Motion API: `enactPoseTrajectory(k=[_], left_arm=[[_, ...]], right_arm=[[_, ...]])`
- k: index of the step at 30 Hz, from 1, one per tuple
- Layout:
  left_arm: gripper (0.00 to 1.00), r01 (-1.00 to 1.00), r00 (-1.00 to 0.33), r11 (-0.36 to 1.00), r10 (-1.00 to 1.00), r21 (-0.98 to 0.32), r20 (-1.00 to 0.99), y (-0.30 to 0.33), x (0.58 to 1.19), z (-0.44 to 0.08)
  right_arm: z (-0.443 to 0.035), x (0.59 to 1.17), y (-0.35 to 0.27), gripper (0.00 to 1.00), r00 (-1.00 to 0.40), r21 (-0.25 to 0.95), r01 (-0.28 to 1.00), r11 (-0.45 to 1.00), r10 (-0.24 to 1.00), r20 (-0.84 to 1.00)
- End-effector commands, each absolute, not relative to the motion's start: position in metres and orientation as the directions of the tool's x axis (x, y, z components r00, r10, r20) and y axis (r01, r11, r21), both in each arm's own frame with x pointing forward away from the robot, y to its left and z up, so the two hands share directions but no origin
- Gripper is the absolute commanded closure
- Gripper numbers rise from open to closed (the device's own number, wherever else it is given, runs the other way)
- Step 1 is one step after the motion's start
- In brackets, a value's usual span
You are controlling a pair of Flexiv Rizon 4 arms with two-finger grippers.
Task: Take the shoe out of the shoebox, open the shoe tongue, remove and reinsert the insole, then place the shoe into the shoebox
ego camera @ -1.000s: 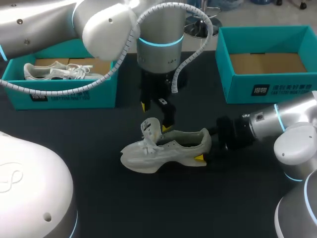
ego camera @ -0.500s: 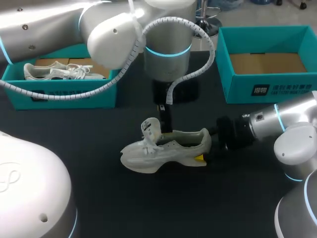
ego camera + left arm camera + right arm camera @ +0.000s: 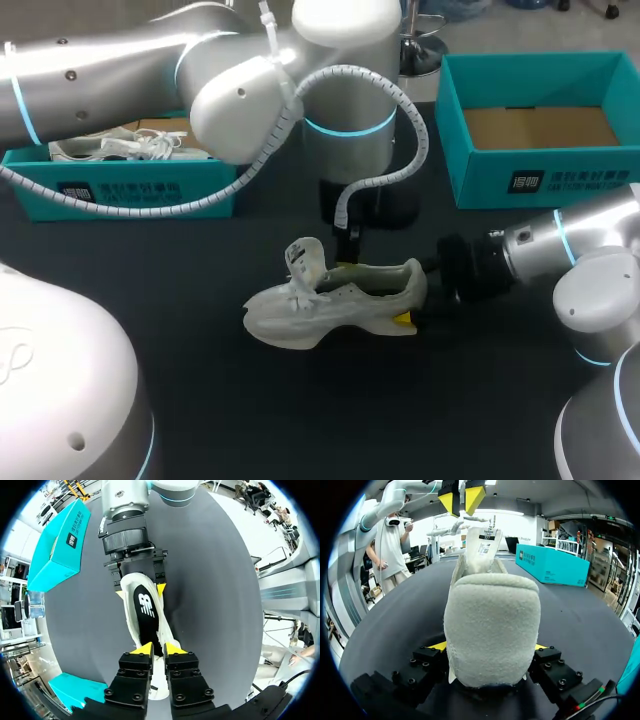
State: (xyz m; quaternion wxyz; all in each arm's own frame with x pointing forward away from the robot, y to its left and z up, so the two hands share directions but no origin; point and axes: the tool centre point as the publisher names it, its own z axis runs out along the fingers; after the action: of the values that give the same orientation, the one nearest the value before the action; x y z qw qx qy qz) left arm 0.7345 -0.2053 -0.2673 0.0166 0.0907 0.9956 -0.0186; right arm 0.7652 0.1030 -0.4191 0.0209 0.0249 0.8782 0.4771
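Note:
A white shoe (image 3: 330,305) stands upright on the black table, tongue (image 3: 305,262) lifted. My right gripper (image 3: 412,295) is shut on its heel (image 3: 492,625), a yellow tip showing on each side of it. My left gripper (image 3: 350,255) hangs straight down over the shoe's opening. In the left wrist view its fingers (image 3: 158,649) stand almost together above the black insole (image 3: 146,612), and I see nothing between them. From the right wrist view those same tips (image 3: 462,495) hover above the raised tongue (image 3: 482,550).
An open teal shoebox (image 3: 540,180) with a bare brown floor stands at the back right. A second teal box (image 3: 120,190) at the back left holds another white shoe (image 3: 110,145). My left arm's thick body (image 3: 340,90) arches over the table's middle.
My left gripper has swung right and come over the shoe's opening, and its fingers have closed from wide apart to nearly touching. The right gripper and the shoe have stayed put.

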Motion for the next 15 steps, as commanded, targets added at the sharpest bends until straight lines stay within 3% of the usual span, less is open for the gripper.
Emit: enactPoseTrajectory(k=[1,15], left_arm=[[1.00,0.181,-0.983,0.983,0.180,-0.025,-0.033,-0.209,0.735,-0.266],[1.00,0.150,-0.989,0.986,0.150,-0.068,-0.014,-0.222,0.736,-0.283]], right_arm=[[-0.420,0.765,0.105,1.00,-0.998,0.837,0.024,0.547,0.065,-0.014],[-0.420,0.765,0.105,1.00,-0.998,0.837,0.024,0.547,0.065,-0.014]])
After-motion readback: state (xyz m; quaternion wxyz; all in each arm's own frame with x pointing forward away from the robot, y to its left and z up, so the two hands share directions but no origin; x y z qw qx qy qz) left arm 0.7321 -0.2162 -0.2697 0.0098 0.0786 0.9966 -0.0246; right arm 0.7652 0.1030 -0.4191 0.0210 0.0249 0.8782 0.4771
